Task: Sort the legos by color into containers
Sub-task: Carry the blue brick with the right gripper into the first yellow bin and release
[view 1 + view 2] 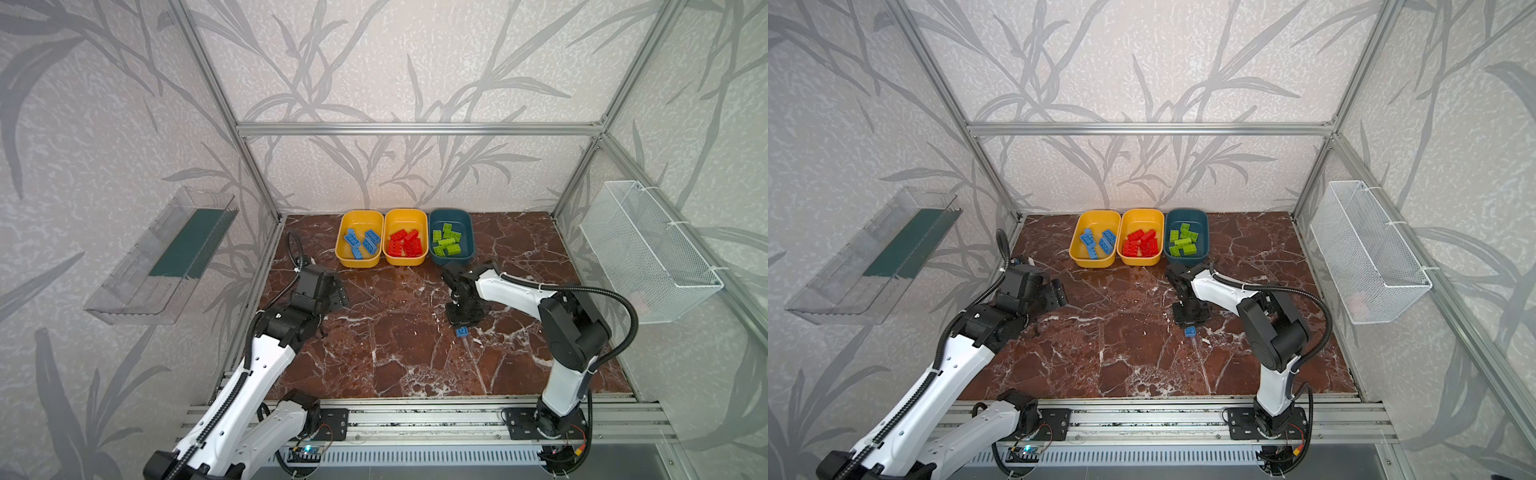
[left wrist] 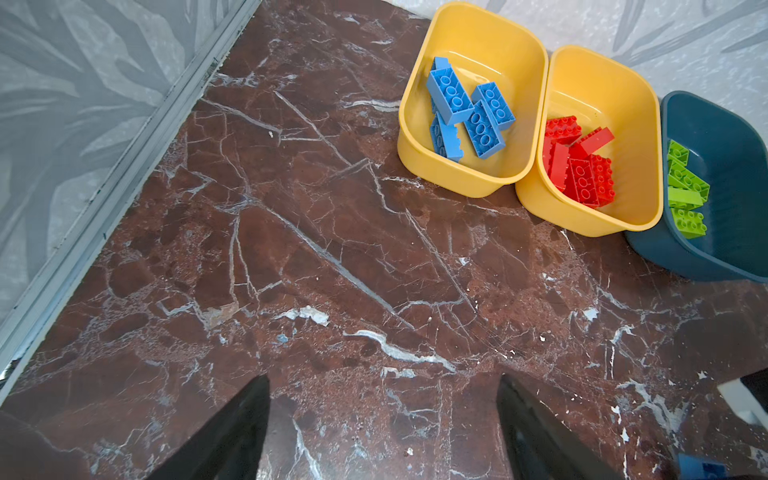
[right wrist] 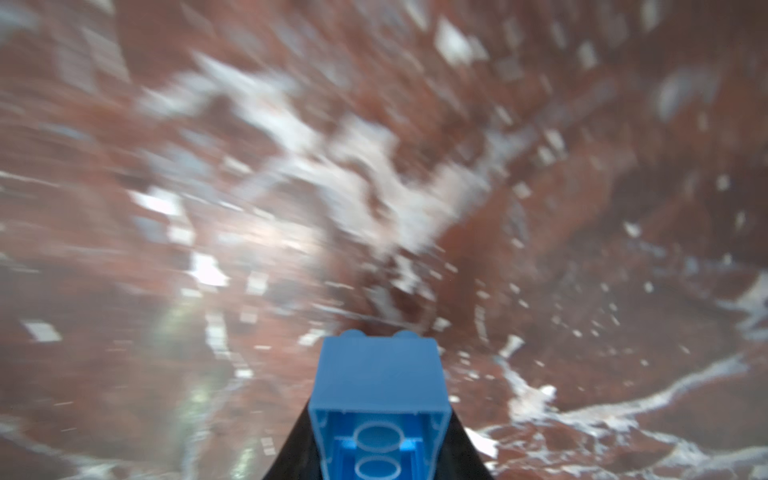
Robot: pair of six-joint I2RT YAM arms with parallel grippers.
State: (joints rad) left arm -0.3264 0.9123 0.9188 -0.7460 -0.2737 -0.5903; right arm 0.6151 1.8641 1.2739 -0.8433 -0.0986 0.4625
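Clamping the one loose blue brick (image 1: 461, 331), centre right of the frame, the right gripper (image 1: 462, 325) holds it fast. Next it likely needs carrying to the leftmost yellow tub (image 1: 359, 262), upper centre, among the other blues; the left gripper (image 2: 382, 380) gapes wide, empty.

A red-brown, white-veined marble-look worktop (image 1: 374, 353) carries three shallow plastic tubs touching in a row at its far edge (left yellow tub (image 1: 360, 263), middle yellow tub (image 1: 405, 261), then the dark teal tub (image 1: 451, 214) rightmost).

Overhead pair, left wrist — shared tubs (image 1: 405, 260)
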